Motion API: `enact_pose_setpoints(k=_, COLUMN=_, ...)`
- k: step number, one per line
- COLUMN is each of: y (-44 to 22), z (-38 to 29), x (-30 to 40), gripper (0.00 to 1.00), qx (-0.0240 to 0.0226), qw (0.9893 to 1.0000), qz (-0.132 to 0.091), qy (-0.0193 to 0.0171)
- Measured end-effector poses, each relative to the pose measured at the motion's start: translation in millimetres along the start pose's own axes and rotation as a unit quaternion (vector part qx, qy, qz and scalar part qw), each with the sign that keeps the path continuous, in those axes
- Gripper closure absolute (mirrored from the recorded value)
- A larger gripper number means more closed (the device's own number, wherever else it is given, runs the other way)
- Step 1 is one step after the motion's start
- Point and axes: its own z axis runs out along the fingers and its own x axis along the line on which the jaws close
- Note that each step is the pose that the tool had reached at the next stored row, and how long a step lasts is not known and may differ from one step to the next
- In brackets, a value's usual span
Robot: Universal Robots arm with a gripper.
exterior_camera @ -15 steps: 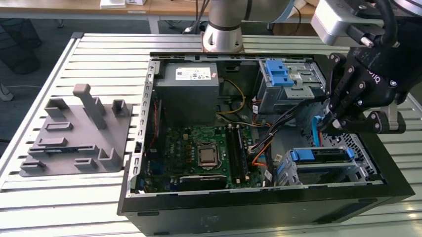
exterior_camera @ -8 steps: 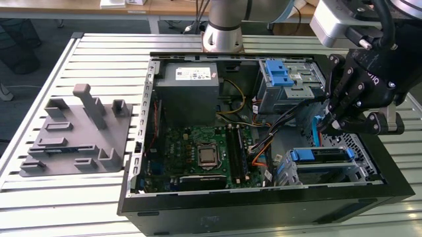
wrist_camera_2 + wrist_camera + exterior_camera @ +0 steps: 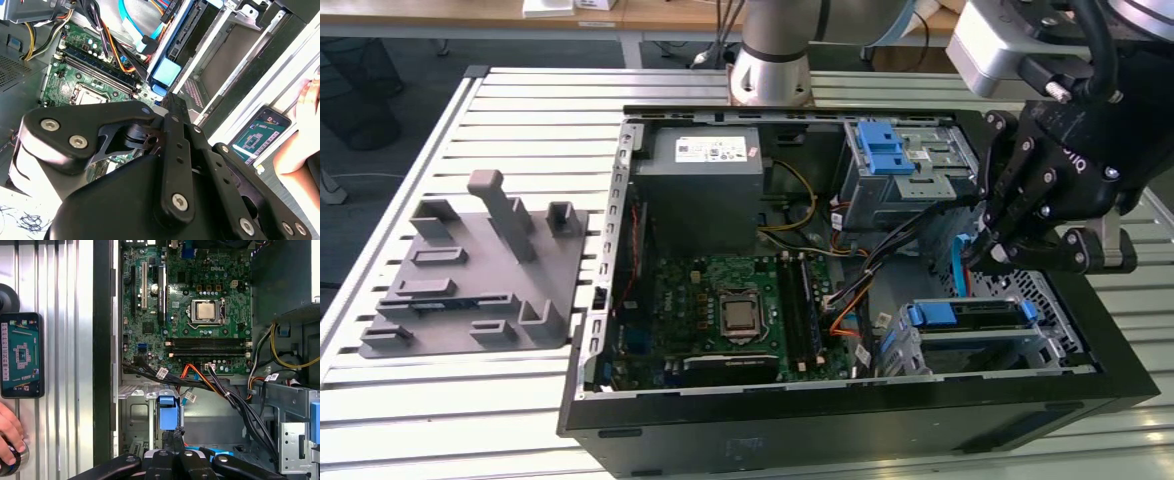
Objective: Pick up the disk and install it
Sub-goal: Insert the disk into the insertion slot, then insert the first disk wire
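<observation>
> Basically holding nothing between gripper [image 3: 170, 450] jaws, over the drive cage [image 3: 1047, 345] by the case [image 3: 854, 425] edge on the exterior view's right.
> Yep. Could snag cables [image 3: 225, 392] and jam crooked.

Your arm reaches steeply downward; the gripper [image 3: 987, 255] points down, its black linkage folded close together.

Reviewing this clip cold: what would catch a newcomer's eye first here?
The open computer case on the slatted table, its green motherboard laid bare, draws the eye first. The black gripper hangs over the drive bays at the exterior view's right, where the disk stands edge-on in its bright blue carrier. A lit phone lies on the table beside the case, a hand next to it.
</observation>
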Motion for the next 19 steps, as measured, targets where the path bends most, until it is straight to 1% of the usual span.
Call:
enact_pose_setpoints(k=12, y=-0.4, z=20.6, x=0.4, gripper=0.89, qx=0.001, qw=1.0, qz=0.0, qy=0.0002)
enact_pose_setpoints(k=16, y=-0.4, z=21.5, x=0.4, gripper=0.89, qx=0.001, qw=1.0, qz=0.0, qy=0.0003)
enact_pose_setpoints(k=18, y=-0.5, z=25.3, x=0.5, gripper=0.89, qx=0.001, qw=1.0, qz=0.0, qy=0.0002)
enact_pose_setpoints(k=19, y=-0.5, z=25.3, x=0.4, gripper=0.89, qx=0.001, qw=1.0, qz=0.0, qy=0.0002)
